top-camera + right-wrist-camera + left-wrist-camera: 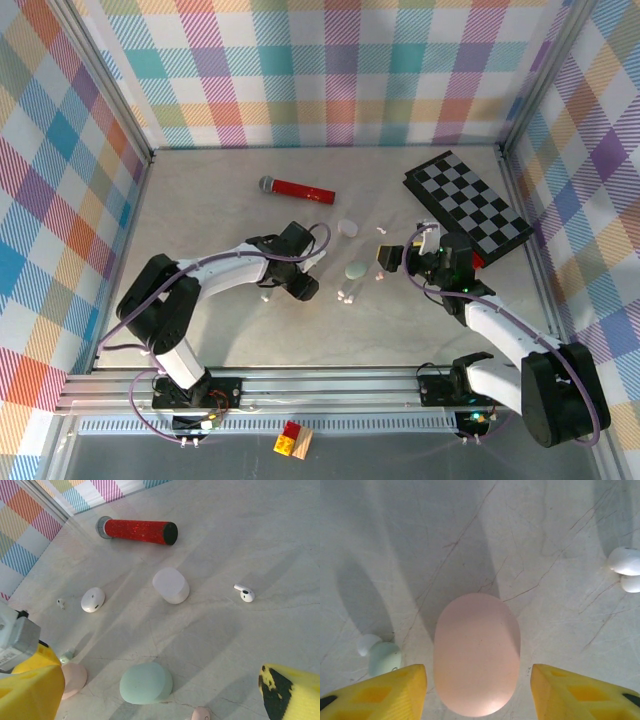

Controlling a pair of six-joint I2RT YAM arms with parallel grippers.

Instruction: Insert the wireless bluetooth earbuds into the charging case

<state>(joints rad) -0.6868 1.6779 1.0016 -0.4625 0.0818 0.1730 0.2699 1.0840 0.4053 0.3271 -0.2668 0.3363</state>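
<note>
Tabletop (200, 220): marbled, walled by plaid panels. A chequered board (468, 205) lies at far right, its near corner hidden behind the right arm. A red cylinder (137, 530) with a grey cap lies at the far side.

Left end effector (478, 677): open, its yellow fingers (380, 690) either side of the pink case (477, 654), a sliver of tabletop showing on each side. No contact seen. Both fingers are cut off by the wrist view's lower edge.

Right end effector (385, 257): open wide, nothing between the fingers, held above the tabletop near the green case (146, 682).

The white case (171, 585) stands beyond the green one, apart from it. A white oval (93, 600) to its left has a dark dot; what it is cannot be told.

Earbuds, all loose on the tabletop, none in a case:
- green earbud (384, 659), just left of the pink case, partly behind the left finger;
- white earbuds (625, 561), two touching, well right of it, cut off at the frame edge;
- lone earbud (244, 594), right of the white case;
- pink bit (201, 713), cut off, identity unclear;
- tiny speck (60, 602) beside the oval, too small to judge.
</note>
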